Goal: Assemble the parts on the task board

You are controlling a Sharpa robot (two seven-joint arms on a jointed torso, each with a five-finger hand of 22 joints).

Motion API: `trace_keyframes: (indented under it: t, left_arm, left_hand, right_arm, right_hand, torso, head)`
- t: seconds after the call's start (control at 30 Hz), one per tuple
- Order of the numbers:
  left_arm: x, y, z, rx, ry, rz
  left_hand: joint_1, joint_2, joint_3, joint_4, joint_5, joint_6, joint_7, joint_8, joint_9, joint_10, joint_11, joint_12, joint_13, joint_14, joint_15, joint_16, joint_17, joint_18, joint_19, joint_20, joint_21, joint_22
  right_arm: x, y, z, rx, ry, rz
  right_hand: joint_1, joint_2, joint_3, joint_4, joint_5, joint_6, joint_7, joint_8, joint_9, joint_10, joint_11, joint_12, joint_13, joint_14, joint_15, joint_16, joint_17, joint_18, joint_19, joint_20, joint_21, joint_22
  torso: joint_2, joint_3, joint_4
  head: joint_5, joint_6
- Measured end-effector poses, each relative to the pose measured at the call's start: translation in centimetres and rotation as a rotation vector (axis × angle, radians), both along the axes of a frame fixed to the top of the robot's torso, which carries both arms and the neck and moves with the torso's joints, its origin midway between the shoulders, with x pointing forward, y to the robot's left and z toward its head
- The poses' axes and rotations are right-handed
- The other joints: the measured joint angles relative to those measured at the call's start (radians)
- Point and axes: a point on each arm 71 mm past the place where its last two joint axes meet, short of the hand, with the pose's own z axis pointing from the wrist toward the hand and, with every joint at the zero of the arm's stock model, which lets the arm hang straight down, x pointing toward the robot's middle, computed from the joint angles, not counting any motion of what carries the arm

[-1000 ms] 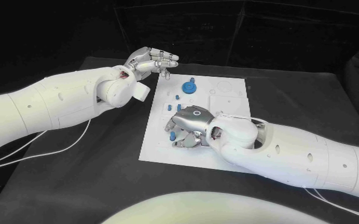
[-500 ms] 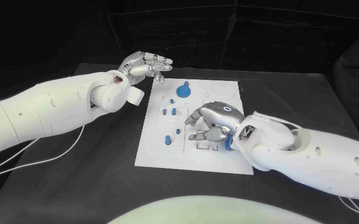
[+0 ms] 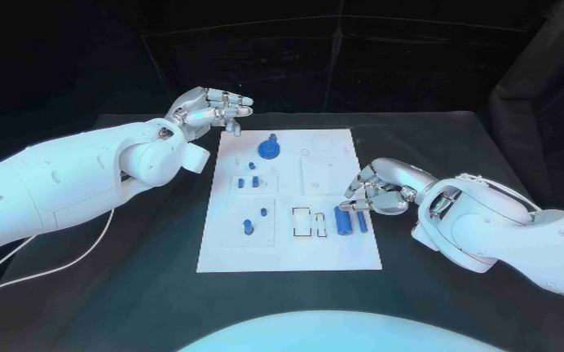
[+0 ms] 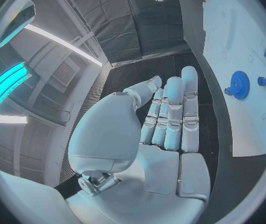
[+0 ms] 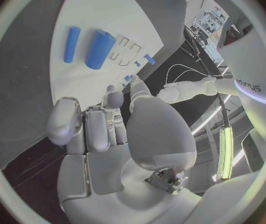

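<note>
The white task board (image 3: 300,250) lies in the middle of the black table. On it are a blue gear (image 3: 269,150) at the far end, small blue pieces (image 3: 248,181) left of centre, another blue piece (image 3: 248,226) nearer, and two blue cylinders (image 3: 343,222) side by side near the right edge. My right hand (image 3: 378,187) hovers at the board's right edge just beyond the cylinders, fingers curled in with nothing in them. The right wrist view shows that hand (image 5: 108,129) and both cylinders (image 5: 100,49) lying free. My left hand (image 3: 212,109) is raised past the board's far left corner, fingers extended and holding nothing (image 4: 164,119).
Rectangular slot outlines (image 3: 310,222) sit just left of the cylinders. Round recesses (image 3: 319,148) mark the board's far right part. A white cable (image 3: 71,254) trails on the table under my left arm. Black table (image 3: 447,140) surrounds the board.
My right hand has drawn back from over the board's middle to its right edge, uncovering the two cylinders lying there. The left hand stays raised. The camera has shifted.
</note>
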Motion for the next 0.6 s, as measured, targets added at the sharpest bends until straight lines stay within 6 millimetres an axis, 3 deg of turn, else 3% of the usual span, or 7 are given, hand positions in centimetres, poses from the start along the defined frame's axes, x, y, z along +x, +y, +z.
trace_keyframes:
  t: [0.17, 0.47, 0.6]
  left_arm:
    - [0.0, 0.0, 0.0, 0.000, 0.001, -0.001]
    - [-0.1, 0.1, 0.0, 0.001, 0.001, 0.000]
    - [0.0, 0.1, 0.0, 0.001, 0.002, 0.001]
  left_hand:
    - [0.000, 0.000, 0.000, 0.000, 0.000, 0.000, 0.000, 0.000, 0.000, 0.000, 0.000, 0.000, 0.000, 0.000, 0.000, 0.000, 0.000, 0.000, 0.000, 0.000, 0.000, 0.000]
    - [0.000, 0.000, 0.000, 0.000, 0.000, 0.000, 0.000, 0.000, 0.000, 0.000, 0.000, 0.000, 0.000, 0.000, 0.000, 0.000, 0.000, 0.000, 0.000, 0.000, 0.000, 0.000]
    - [0.000, 0.000, 0.000, 0.000, 0.000, 0.000, 0.000, 0.000, 0.000, 0.000, 0.000, 0.000, 0.000, 0.000, 0.000, 0.000, 0.000, 0.000, 0.000, 0.000, 0.000, 0.000]
  right_arm:
    - [-0.1, -0.5, -0.4, -0.044, 0.044, -0.052]
    - [0.0, 0.2, -1.2, -0.108, 0.076, -0.077]
    - [0.1, 0.9, -1.7, -0.132, 0.082, -0.072]
  right_hand:
    - [-0.006, 0.007, -0.038, 0.033, 0.000, -0.017, -0.002, 0.038, 0.020, 0.000, 0.000, 0.055, 0.087, 0.000, 0.000, 0.016, 0.021, 0.000, 0.000, 0.000, 0.008, 0.013]
    - [-0.013, 0.000, -0.070, 0.065, 0.005, -0.036, 0.000, 0.067, 0.038, -0.007, 0.000, 0.059, 0.122, 0.000, 0.000, 0.020, 0.031, 0.000, 0.000, 0.000, 0.008, 0.015]
    - [-0.013, 0.000, -0.079, 0.073, 0.015, -0.039, -0.003, 0.079, 0.046, -0.011, 0.004, 0.064, 0.132, 0.000, 0.000, 0.028, 0.044, 0.000, 0.000, 0.000, 0.015, 0.027]
  torso:
    - [-0.003, 0.0005, -0.0074]
    - [-0.004, 0.0013, -0.0096]
    - [-0.004, 0.0012, -0.0107]
  head:
    - [-0.006, 0.000]
    - [-0.006, 0.001]
    - [-0.008, -0.003]
